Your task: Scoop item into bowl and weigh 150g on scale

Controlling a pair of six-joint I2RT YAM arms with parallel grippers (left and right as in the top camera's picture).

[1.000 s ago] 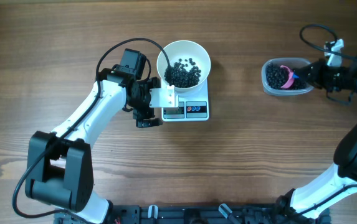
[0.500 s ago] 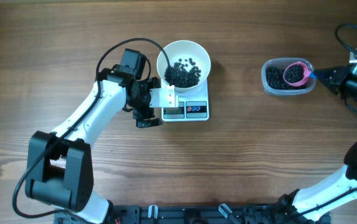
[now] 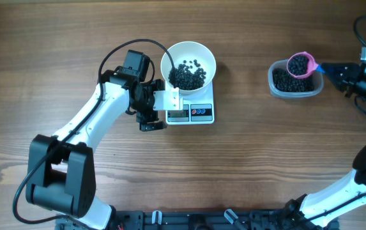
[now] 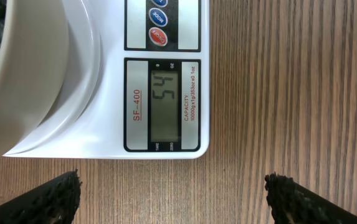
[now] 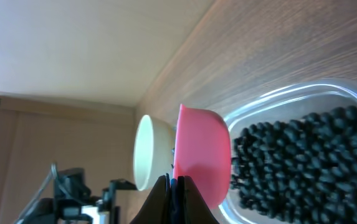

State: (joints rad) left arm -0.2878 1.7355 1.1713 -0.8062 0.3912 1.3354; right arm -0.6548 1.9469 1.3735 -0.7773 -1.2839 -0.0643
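1. Overhead: all the change is on the right. A second ago the right gripper (image 3: 331, 69) sat low over the clear tub (image 3: 273, 88) with the pink scoop (image 3: 299, 64) down among the beans. Now the scoop is lifted clear at the tub's far edge, heaped with black beans, and the arm has drawn back toward the right edge of the table (image 3: 266, 160). This gripper is clamped fully on the scoop's blue handle. The white bowl (image 3: 170, 54) has not shifted on the scale (image 3: 207, 116) and holds a mound of beans (image 3: 188, 75). The left gripper (image 3: 151, 115) stays parked just beside the scale's front left corner, spread wide and holding nothing.

2. Left wrist: its fingertips (image 4: 57, 196) show only in the lower corners, far apart over bare wood. The scale's display (image 4: 166, 93) reads 54, and the bowl's wall fills the upper left. That is well short of the target, so several more loads seem needed.

3. Right wrist: the scoop is seen side-on above the tub's beans, the closed fingers meeting on its handle below. The bowl stands far beyond it, roughly in line. The scoop looks ready to carry across, and keeping it level matters so that nothing spills.
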